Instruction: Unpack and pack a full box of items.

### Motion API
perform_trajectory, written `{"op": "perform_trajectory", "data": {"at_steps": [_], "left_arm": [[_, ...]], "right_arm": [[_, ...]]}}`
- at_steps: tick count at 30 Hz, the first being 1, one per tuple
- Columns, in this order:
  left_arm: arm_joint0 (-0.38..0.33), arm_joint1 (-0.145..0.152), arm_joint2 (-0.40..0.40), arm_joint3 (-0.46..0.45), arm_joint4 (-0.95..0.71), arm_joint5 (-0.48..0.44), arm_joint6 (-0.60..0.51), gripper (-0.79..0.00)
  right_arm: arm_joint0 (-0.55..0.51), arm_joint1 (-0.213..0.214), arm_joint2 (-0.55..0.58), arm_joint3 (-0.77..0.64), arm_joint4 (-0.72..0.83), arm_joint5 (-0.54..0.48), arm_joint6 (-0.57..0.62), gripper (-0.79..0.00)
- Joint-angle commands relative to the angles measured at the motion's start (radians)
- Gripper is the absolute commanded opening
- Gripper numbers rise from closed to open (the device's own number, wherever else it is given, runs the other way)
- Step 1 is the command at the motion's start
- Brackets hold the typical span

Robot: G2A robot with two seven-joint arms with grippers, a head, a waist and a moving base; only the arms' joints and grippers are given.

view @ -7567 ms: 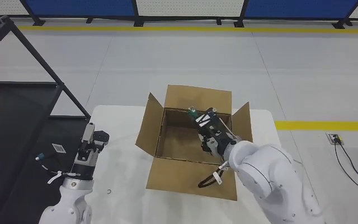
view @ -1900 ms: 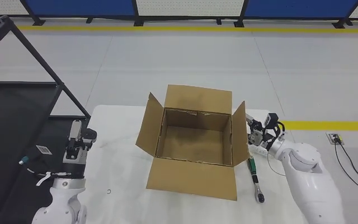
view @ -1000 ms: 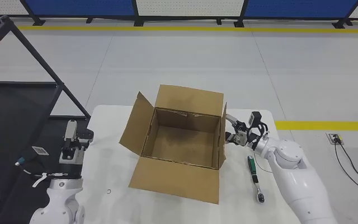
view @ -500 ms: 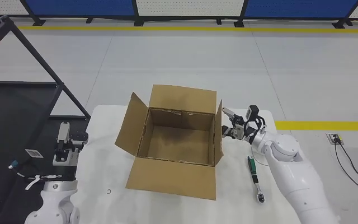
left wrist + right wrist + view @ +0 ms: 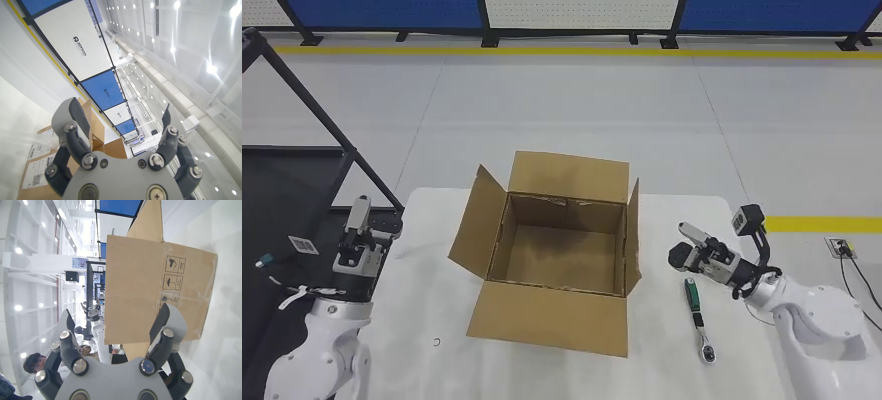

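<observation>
At the table's (image 5: 432, 300) left edge the left gripper (image 5: 359, 214) (image 5: 121, 111) points upward, its fingers spread wide with nothing between them. The cardboard box (image 5: 542, 318) (image 5: 111, 149) (image 5: 132, 291) stands mid-table, all four flaps folded out, its brown inner floor in plain view. Right of the box a ratchet wrench (image 5: 697, 318) with a green grip lies flat on the table, apart from the box. Just above its green end hangs the right gripper (image 5: 683, 246) (image 5: 116, 311), jaws parted and holding nothing, facing the box's right side.
</observation>
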Motion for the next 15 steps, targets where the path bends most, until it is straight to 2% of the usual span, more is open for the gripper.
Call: {"op": "perform_trajectory", "data": {"at_steps": [1, 3, 15], "left_arm": [[-0.010, 0.002, 0.002, 0.003, -0.002, 0.007, -0.022, 0.000], [-0.010, 0.002, 0.002, 0.003, -0.002, 0.007, -0.022, 0.000], [-0.010, 0.002, 0.002, 0.003, -0.002, 0.007, -0.022, 0.000]], "right_arm": [[-0.062, 0.005, 0.025, -0.090, -0.031, 0.010, -0.006, 0.000], [-0.098, 0.008, 0.043, -0.132, -0.046, 0.023, -0.016, 0.000], [-0.098, 0.008, 0.043, -0.132, -0.046, 0.023, -0.016, 0.000]]}}
